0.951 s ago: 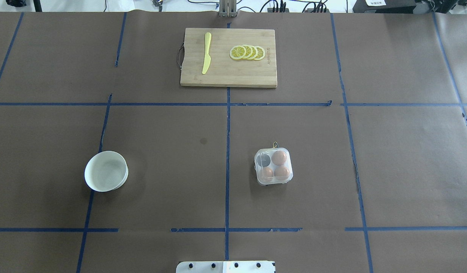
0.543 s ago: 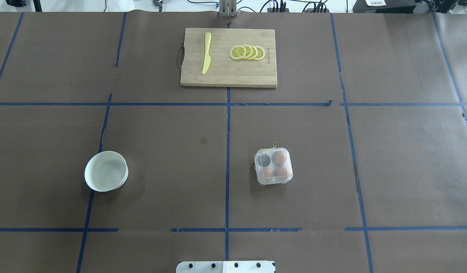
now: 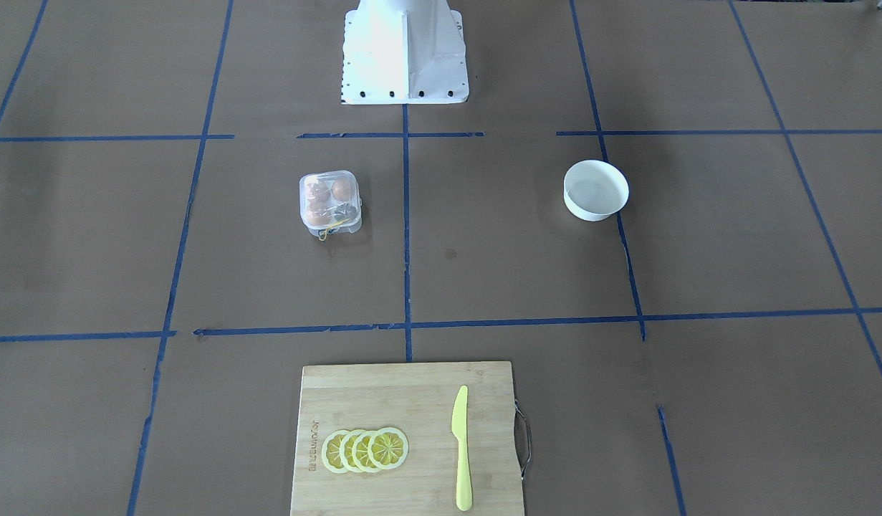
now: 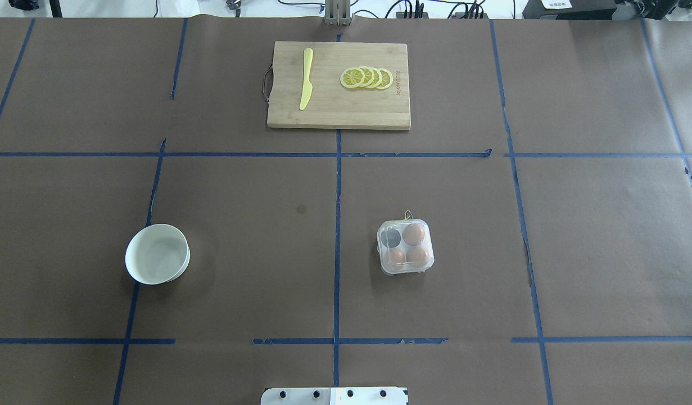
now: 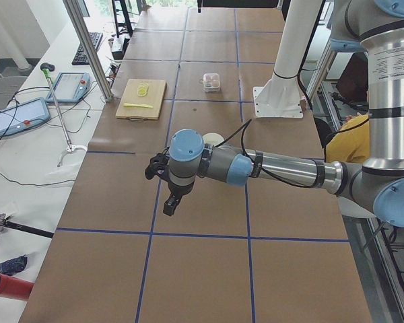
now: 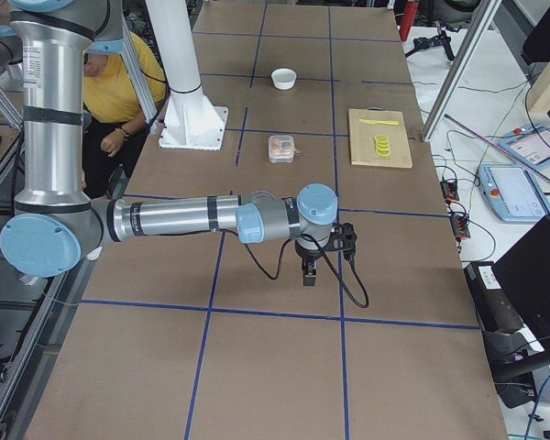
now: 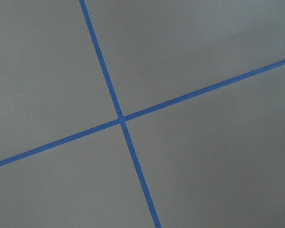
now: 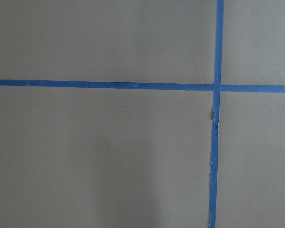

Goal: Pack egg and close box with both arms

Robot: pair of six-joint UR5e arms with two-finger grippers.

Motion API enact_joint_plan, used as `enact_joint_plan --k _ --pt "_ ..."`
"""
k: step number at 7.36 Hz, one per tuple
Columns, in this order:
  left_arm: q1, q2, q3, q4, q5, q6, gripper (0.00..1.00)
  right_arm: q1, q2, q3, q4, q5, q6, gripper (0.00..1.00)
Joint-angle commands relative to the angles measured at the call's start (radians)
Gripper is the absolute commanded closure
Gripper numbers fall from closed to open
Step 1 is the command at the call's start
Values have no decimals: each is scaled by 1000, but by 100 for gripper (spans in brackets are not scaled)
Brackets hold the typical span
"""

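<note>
The clear box stands right of the table's middle with its lid down, a yellow string at its far edge. It holds three brown eggs; the far-left cell looks dark and empty. The box also shows in the front-facing view. Neither arm shows in the overhead or front-facing views. My left gripper hangs above bare table at the left end, far from the box. My right gripper hangs above the right end. I cannot tell whether either is open or shut. Both wrist views show only brown paper and blue tape.
An empty white bowl sits on the left half. A wooden cutting board at the far edge carries a yellow knife and lemon slices. The white pedestal stands at the near edge. A person in yellow sits behind it.
</note>
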Motion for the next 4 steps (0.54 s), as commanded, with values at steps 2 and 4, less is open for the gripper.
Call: enact_joint_plan --k 2,4 --pt "-2 16 -8 2 0 -2 0 0 12 -41 5 64 -1 0" --pt "-2 16 -10 2 -3 -2 0 0 12 -21 6 61 3 0"
